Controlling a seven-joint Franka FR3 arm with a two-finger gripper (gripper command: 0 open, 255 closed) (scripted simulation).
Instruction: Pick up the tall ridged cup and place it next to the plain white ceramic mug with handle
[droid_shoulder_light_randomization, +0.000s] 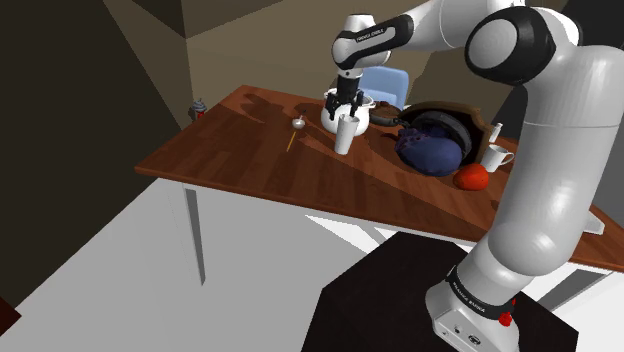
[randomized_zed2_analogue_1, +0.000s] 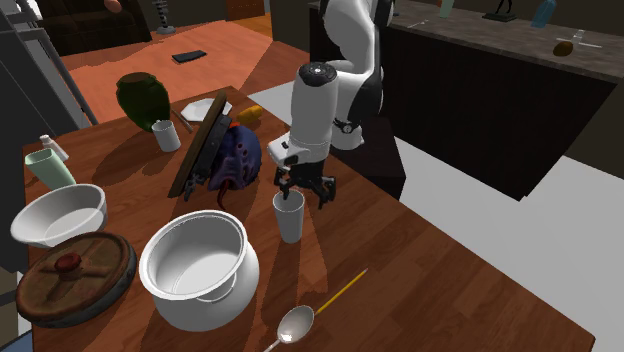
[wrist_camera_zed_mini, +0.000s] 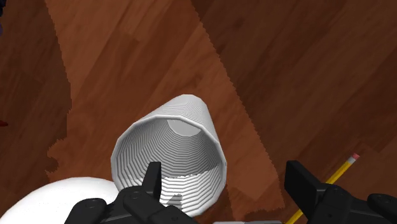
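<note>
The tall white ridged cup (droid_shoulder_light_randomization: 345, 135) (randomized_zed2_analogue_1: 289, 215) stands upright on the brown wooden table (droid_shoulder_light_randomization: 230, 150), beside a big white pot (randomized_zed2_analogue_1: 200, 265). My black gripper (droid_shoulder_light_randomization: 349, 108) (randomized_zed2_analogue_1: 305, 190) hangs open just above it. In the wrist view the cup (wrist_camera_zed_mini: 172, 153) lies below the gripper (wrist_camera_zed_mini: 226, 172): one fingertip is over the cup's mouth, the other stands well outside its wall, and neither touches it. The plain white mug with handle (droid_shoulder_light_randomization: 494, 157) (randomized_zed2_analogue_1: 165, 134) stands farther along the table, past a dark blue bag (droid_shoulder_light_randomization: 430, 145) (randomized_zed2_analogue_1: 235, 155).
A spoon (randomized_zed2_analogue_1: 296, 323) and a yellow pencil (randomized_zed2_analogue_1: 340, 290) (wrist_camera_zed_mini: 337, 172) lie near the cup. A red object (droid_shoulder_light_randomization: 472, 177) sits by the mug. A white bowl (randomized_zed2_analogue_1: 60, 212), a round wooden lid (randomized_zed2_analogue_1: 72, 275) and a green vase (randomized_zed2_analogue_1: 140, 97) crowd the second exterior view's left.
</note>
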